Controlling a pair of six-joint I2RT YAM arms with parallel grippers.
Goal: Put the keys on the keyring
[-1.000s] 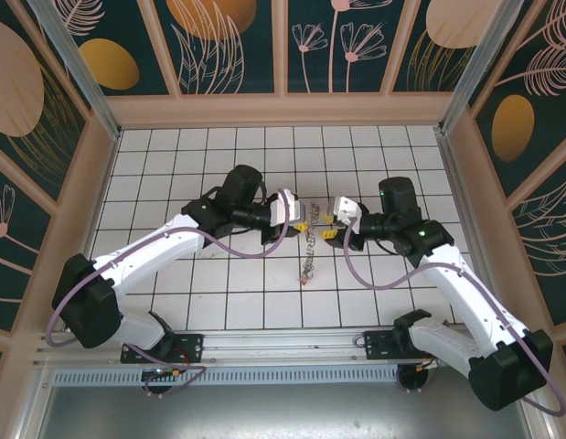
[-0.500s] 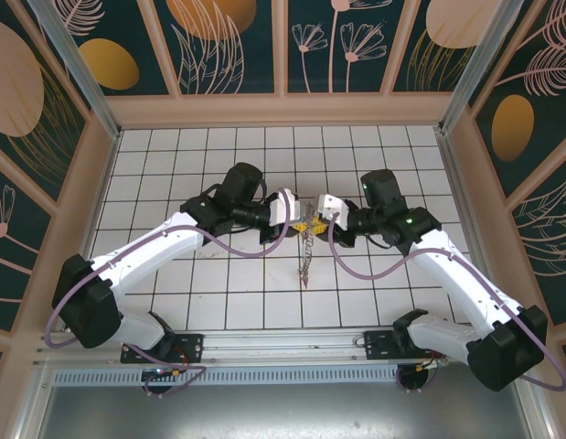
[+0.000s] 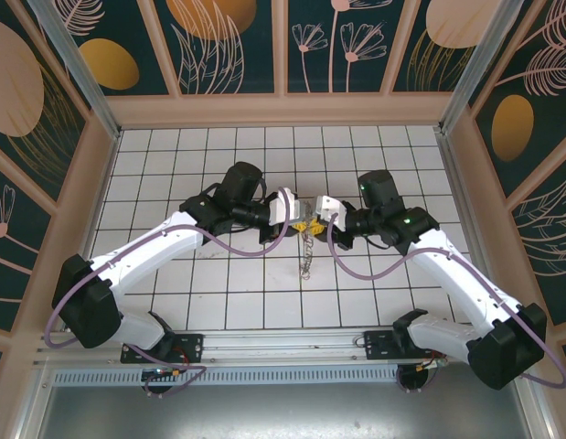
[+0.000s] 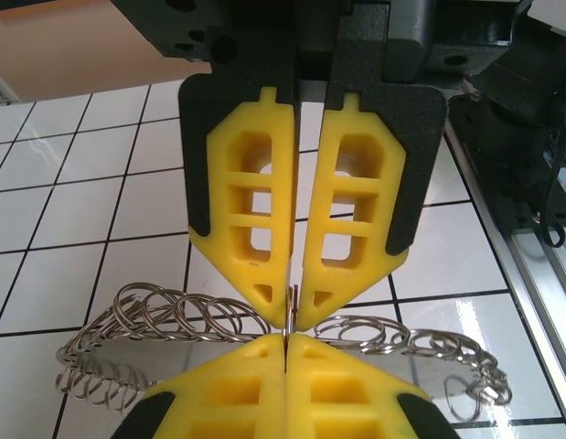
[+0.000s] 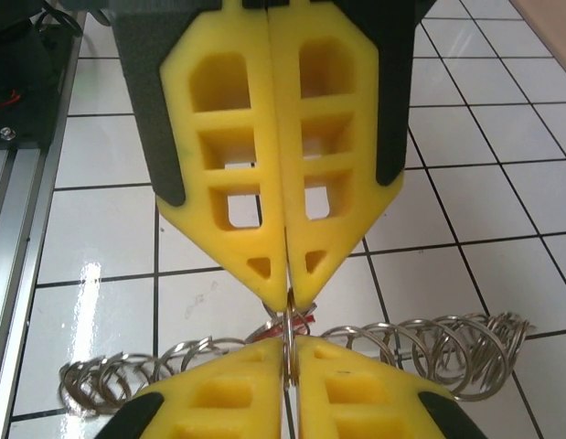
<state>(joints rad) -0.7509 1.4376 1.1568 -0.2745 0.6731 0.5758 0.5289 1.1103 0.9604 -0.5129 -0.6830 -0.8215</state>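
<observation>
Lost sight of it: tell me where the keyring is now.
Top view: the keyring is over the middle of the table, pinched partway along between the left end effector and the right end effector, links trailing toward the near and far edges.

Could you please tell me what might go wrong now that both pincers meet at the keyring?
1. The left pincer and right pincer pinch the keyring tip to tip, on what looks like thin wire; either grip could slip and drop it.
2. Its small links hang loosely beside both pincers; pulling the pincers apart might snag or tangle them.
</observation>
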